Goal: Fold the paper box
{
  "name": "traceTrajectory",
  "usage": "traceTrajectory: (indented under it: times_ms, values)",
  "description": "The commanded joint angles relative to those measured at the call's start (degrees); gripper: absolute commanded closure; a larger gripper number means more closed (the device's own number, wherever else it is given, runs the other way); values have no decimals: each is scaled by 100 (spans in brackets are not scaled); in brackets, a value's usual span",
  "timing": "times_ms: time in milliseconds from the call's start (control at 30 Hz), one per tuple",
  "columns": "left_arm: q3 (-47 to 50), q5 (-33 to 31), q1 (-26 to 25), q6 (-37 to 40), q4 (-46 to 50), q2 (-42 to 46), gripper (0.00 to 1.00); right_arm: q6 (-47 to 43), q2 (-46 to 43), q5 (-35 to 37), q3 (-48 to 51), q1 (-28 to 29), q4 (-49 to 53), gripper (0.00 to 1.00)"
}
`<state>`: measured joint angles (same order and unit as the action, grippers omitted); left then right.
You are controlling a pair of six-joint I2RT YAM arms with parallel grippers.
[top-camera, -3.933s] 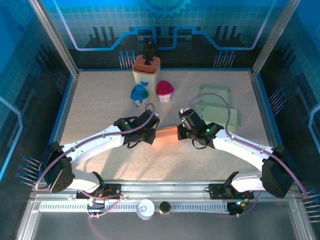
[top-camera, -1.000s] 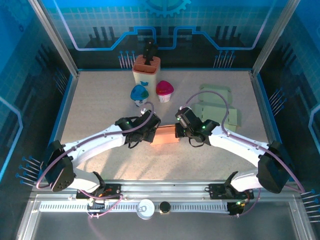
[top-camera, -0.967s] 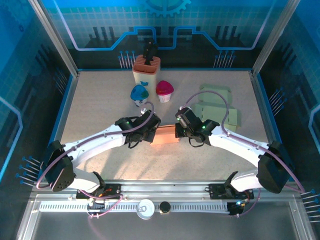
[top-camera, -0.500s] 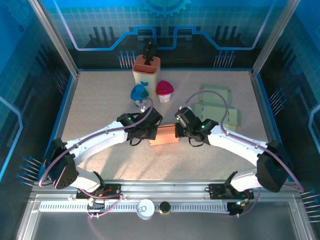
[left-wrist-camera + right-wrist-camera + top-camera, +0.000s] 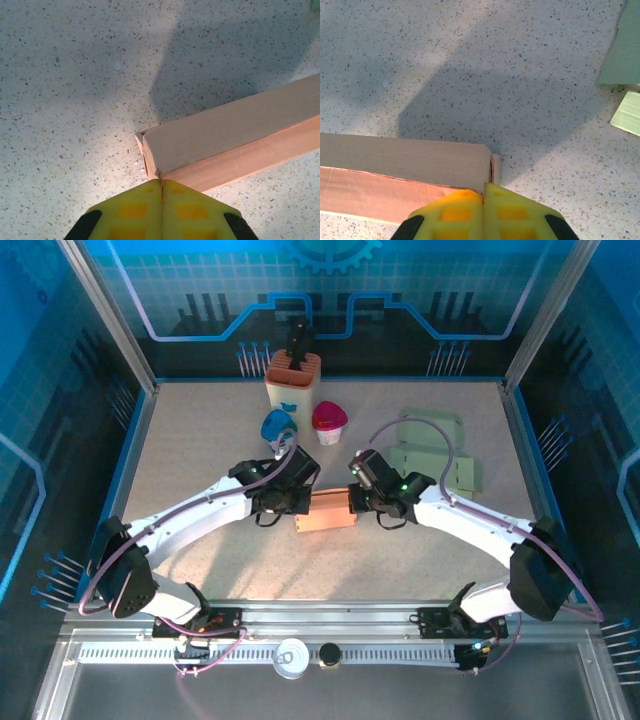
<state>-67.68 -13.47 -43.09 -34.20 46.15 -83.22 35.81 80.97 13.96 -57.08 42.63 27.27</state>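
The speckled table (image 5: 200,450) carries everything, and I'll place it all from the paper box (image 5: 327,514), which lies long-side across the middle of it. My left arm (image 5: 190,520) and right arm (image 5: 470,525) sweep in from the near corners to meet the box at opposite ends, which I read as bracing it so it can't slide while an end is worked. Beyond and to the right of the box sit the flat green cardboard pieces (image 5: 432,455), near it but apart, likely spare blanks parked out of the way. Well behind the box stands an orange holder (image 5: 293,380), with a blue cup (image 5: 278,426) and a pink cup (image 5: 329,418) between holder and box; none bears on the fold. The left gripper (image 5: 161,186) has its yellow pads pressed together, tip against the box's left end corner. I see nothing caught between them. The right gripper (image 5: 483,192) is pressed together likewise, nosing the right end. At the left end a narrow flap (image 5: 140,152) stands slightly proud, so I judge tucking is not finished.
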Motion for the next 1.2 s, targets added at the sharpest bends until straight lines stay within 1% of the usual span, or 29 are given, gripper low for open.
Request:
traceTrajectory:
  times_ms: [0, 233, 667, 867, 1000, 1167]
  values:
    - [-210, 464, 75, -35, -88, -21, 100, -168, 91, -456, -187, -108, 147, 100]
    - [-241, 756, 240, 12, -127, -37, 100, -349, 311, -832, -413, -194, 199, 100]
    - [-200, 1192, 577, 47, -98, 9, 100, -380, 338, -746, -473, -193, 267, 100]
    - [-144, 1351, 674, 49, -151, 87, 100, -400, 303, -861, -452, -248, 235, 100]
    - [-61, 1583, 755, 47, -265, 72, 100, -404, 382, -968, -470, -242, 202, 100]
    - [-150, 1682, 886, 103, -195, 122, 100, -417, 385, -969, -489, -282, 245, 100]
